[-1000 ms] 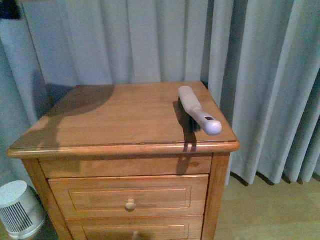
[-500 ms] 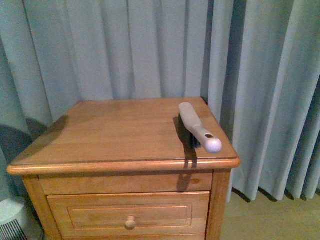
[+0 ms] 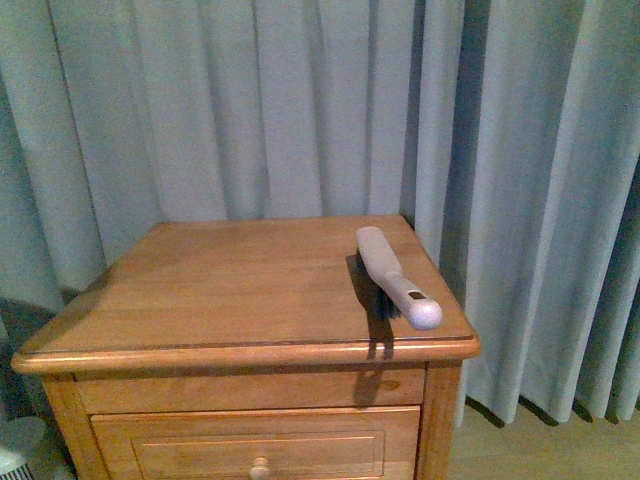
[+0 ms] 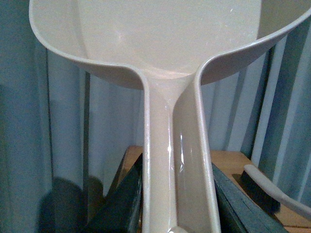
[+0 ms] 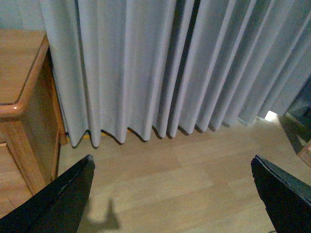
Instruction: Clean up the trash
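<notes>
trash: the wad shows in no view, so its direction, long axis and place relative to either claw cannot be told
dustpan (image 4: 170, 43): one, pinkish-beige, pan raised in front of the curtain (image 3: 250, 100)
left claw (image 4: 177, 199): pinching the dustpan's handle between its dark fingers (image 4: 121, 204)
right claw (image 5: 170, 194): spread wide, nothing between, over the wooden floor (image 5: 194, 165) beside the table
brush (image 3: 393, 272): one, lying on the table's right side, rounded handle end toward the front right corner
table (image 3: 220, 280): one, wooden, with drawers
</notes>
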Tool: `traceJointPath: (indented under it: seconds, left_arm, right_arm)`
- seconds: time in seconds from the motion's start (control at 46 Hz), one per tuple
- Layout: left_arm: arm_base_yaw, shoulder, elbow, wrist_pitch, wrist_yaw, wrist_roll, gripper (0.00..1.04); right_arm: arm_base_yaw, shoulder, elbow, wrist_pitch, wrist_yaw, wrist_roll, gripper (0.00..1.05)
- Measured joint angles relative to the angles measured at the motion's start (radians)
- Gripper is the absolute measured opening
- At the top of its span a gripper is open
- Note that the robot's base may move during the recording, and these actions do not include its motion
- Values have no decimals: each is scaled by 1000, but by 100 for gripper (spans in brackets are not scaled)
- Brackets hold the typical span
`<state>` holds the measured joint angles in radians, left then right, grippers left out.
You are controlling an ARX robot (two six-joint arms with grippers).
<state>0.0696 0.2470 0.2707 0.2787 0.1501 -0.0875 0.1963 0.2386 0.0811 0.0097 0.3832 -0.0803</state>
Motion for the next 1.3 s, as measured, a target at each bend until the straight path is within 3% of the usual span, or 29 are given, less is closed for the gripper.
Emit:
traceJointPath:
  seconds: [0.152, 0.326, 0.587, 0.761, 1.0, 1.304]
  left_arm:
    - [0, 0, 0, 0, -1, -4, 28]
    - [0, 0, 0, 0, 0, -4, 28]
    - [0, 0, 0, 0, 0, -4, 28]
    - [0, 0, 0, 0, 0, -4, 28]
    - [0, 0, 0, 0, 0, -4, 28]
    - [0, 0, 0, 0, 0, -4, 28]
  right_arm:
    - [162, 426, 272, 12, -4, 71, 97]
    - [237, 693, 536, -101, -34, 149, 97]
    - [346, 1201, 1156, -467, -58, 359, 97]
    - [405, 1469, 1411, -624, -23, 471, 97]
    - [409, 1662, 1523, -658, -45, 581, 97]
    - [399, 1751, 1541, -593, -86, 627, 97]
